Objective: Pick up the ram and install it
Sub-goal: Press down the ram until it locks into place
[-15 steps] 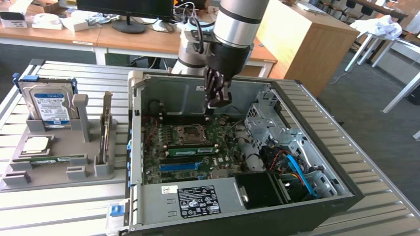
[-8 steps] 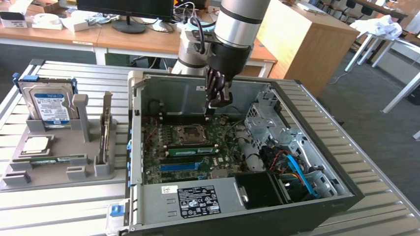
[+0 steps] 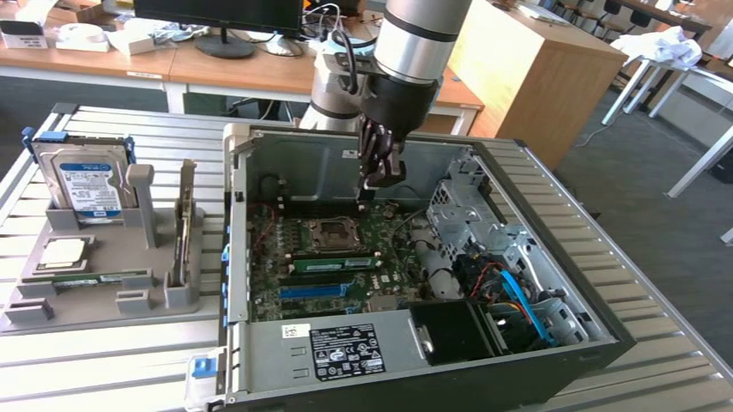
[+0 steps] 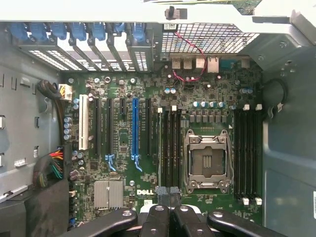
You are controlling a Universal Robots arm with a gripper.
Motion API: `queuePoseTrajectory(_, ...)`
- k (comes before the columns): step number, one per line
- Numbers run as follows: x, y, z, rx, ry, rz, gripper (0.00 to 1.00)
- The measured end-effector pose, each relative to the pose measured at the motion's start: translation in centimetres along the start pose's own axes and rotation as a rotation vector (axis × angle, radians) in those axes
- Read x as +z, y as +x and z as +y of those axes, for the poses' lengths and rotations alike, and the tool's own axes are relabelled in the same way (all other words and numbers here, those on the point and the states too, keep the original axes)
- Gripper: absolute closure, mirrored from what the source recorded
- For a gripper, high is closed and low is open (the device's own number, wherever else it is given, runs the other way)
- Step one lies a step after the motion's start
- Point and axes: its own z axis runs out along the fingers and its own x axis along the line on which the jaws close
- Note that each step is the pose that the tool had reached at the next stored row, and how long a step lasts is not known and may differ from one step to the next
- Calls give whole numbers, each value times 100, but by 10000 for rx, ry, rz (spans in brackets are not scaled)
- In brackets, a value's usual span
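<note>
My gripper (image 3: pixel 384 176) hangs shut inside the open computer case (image 3: pixel 309 154), above the back of the motherboard (image 3: pixel 270 257). I see nothing between its fingers. A green ram stick (image 3: pixel 332 260) stands in a slot just in front of the empty processor socket (image 3: pixel 338 230). A second, similar green stick (image 3: pixel 92 277) lies in the grey holder (image 3: pixel 115 300) at the exterior view's left. In the wrist view the shut gripper (image 4: pixel 168 195) sits over one end of the dark memory slots (image 4: pixel 170 143), beside the processor socket (image 4: pixel 207 160).
The grey holder also carries a blue-labelled hard drive (image 3: pixel 82 184), a square silver processor chip (image 3: pixel 63 251) and an upright thin board (image 3: pixel 184 223). Inside the case are a drive cage (image 3: pixel 458 215), blue cables (image 3: pixel 521 296) and a power supply (image 3: pixel 343 348). Desks stand behind.
</note>
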Motion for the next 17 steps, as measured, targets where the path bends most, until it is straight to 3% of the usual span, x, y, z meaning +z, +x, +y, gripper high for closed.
queuePoseTrajectory(3,0,0,0,143,1,-4,90)
queuePoseTrajectory(5,1,0,0,608,7,-19,90)
queuePoseTrajectory(17,8,0,0,2226,24,-69,90)
